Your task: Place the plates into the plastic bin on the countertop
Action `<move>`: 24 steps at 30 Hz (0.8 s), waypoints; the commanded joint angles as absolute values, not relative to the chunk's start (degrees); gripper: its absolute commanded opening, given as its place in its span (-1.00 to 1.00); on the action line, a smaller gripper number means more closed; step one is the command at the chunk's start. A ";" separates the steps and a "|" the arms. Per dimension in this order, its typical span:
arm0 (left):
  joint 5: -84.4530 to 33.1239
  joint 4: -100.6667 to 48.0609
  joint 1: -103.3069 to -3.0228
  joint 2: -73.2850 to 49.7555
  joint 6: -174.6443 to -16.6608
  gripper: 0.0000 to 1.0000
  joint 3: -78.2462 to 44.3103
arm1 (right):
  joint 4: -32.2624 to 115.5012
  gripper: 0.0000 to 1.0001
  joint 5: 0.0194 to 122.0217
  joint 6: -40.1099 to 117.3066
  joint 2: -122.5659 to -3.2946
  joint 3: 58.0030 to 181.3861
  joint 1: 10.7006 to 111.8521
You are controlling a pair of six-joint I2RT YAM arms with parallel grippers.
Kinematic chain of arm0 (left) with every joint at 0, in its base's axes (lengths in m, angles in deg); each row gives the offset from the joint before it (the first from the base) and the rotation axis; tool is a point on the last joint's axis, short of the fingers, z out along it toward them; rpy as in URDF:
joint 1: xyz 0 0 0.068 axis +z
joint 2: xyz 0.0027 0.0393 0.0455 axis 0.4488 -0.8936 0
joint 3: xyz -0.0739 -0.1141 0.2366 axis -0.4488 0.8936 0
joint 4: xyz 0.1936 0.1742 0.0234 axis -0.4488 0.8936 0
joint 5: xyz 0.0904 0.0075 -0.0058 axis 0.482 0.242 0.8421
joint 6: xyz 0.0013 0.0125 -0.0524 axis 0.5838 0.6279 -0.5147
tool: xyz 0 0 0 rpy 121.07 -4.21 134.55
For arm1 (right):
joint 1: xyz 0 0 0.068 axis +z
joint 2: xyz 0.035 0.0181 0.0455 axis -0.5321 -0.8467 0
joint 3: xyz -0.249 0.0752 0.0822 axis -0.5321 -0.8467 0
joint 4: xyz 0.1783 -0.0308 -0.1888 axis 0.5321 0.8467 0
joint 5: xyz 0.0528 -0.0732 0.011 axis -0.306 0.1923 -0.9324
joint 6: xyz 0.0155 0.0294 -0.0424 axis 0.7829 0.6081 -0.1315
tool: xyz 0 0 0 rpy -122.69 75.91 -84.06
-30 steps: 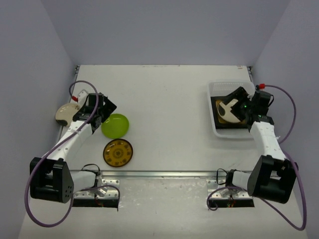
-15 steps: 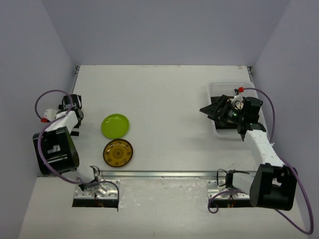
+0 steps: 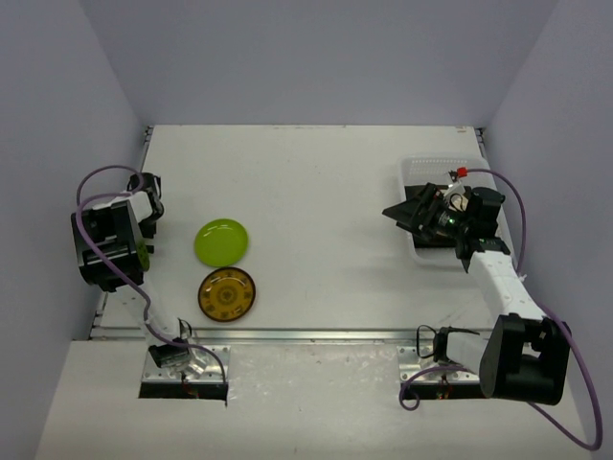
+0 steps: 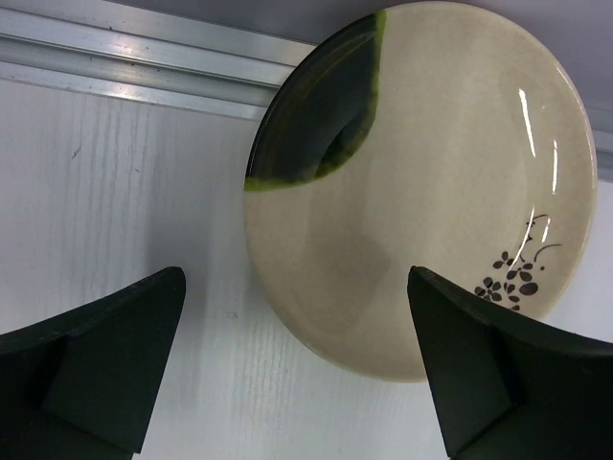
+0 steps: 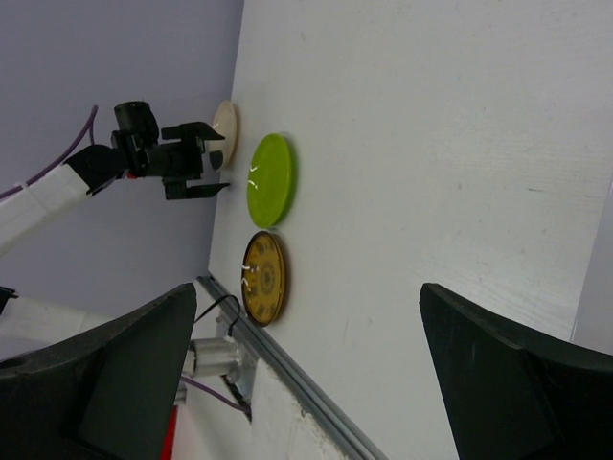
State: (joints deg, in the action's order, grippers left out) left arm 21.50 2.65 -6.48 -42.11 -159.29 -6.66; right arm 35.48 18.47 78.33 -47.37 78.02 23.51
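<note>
Three plates lie on the left part of the white worktop (image 3: 316, 192). A lime green plate (image 3: 221, 241) has an amber patterned plate (image 3: 227, 293) just beside it, on the side nearer the arm bases. A cream plate (image 4: 421, 182) with a dark green patch and a small sprig of dark flowers sits at the far left edge, its rim reaching onto the metal rail (image 4: 124, 72) there. From overhead the left arm's own body hides most of that plate.

The plastic bin (image 3: 433, 255) stands at the right edge, well apart from all three plates. Something dark lies inside it, largely covered by the right gripper (image 5: 308, 287).

The left arm is folded tightly back on itself at the left edge. The left gripper (image 4: 295, 278) points at the cream plate with its jaws spread wide, one on each side of the plate's near rim and neither touching it.

The right arm stretches forward from its base. Its wrist hangs over the bin's left wall and is turned to face left across the worktop. Its jaws are also spread wide and grip nothing.
</note>
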 commanded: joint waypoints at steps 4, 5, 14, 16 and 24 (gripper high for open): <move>16.51 3.89 -2.92 -46.52 -159.31 0.97 -11.19 | 32.78 0.98 17.06 78.10 -47.23 78.37 23.29; 16.31 4.87 -2.86 -47.92 -159.38 0.91 -12.20 | 32.69 0.98 17.07 78.17 -47.24 78.34 23.27; 12.98 4.74 -2.85 -48.79 -157.11 -0.26 -11.42 | 32.81 0.98 17.51 78.49 -46.64 78.51 23.27; 12.19 4.74 -2.85 -48.93 -156.45 -0.40 -11.35 | 33.14 0.98 17.58 78.30 -46.25 78.38 23.27; 4.67 -5.73 -2.81 -43.32 -149.79 -1.00 -5.98 | 33.55 0.98 17.16 78.25 -45.63 78.66 23.24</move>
State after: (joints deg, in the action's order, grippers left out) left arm 13.28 -1.97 -2.96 -45.59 -155.29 -10.47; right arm 35.44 18.49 78.52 -47.19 78.02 23.51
